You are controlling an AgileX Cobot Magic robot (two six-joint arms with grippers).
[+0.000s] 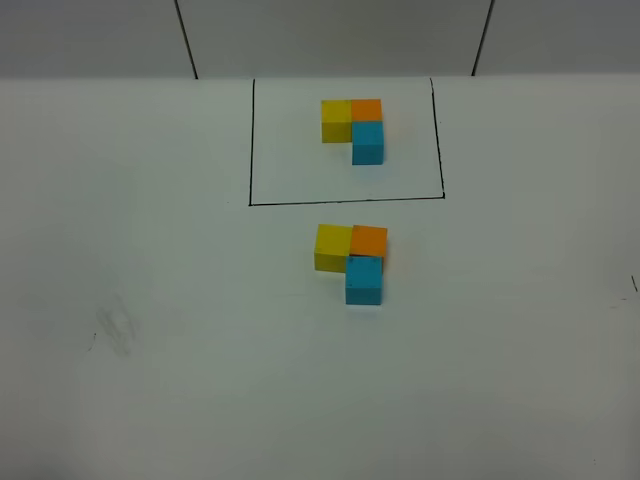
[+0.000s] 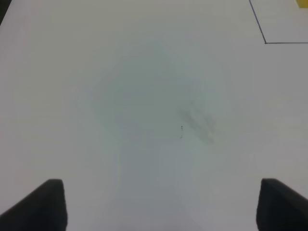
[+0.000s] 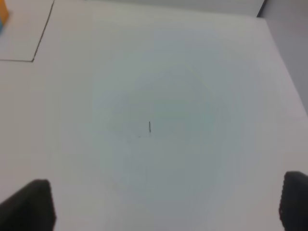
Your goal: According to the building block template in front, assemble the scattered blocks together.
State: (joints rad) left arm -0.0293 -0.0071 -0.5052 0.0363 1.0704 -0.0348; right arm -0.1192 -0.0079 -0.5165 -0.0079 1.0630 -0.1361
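In the exterior high view the template stands inside a black outlined rectangle (image 1: 345, 200) at the back: a yellow block (image 1: 335, 121), an orange block (image 1: 366, 110) and a blue block (image 1: 368, 143) in an L. In front of it a second yellow block (image 1: 331, 247), orange block (image 1: 369, 241) and blue block (image 1: 364, 281) sit pressed together in the same L. Neither arm shows in that view. My left gripper (image 2: 161, 204) is open over bare table, with dark fingertips (image 2: 45, 202) apart. My right gripper (image 3: 166, 207) is open over bare table too.
The white table (image 1: 150, 300) has a faint grey smudge (image 1: 115, 330) at the left, also in the left wrist view (image 2: 197, 122). A small dark mark (image 3: 149, 126) shows in the right wrist view. A corner of the black outline (image 2: 264, 42) and an orange block's edge (image 3: 2, 12) peek in.
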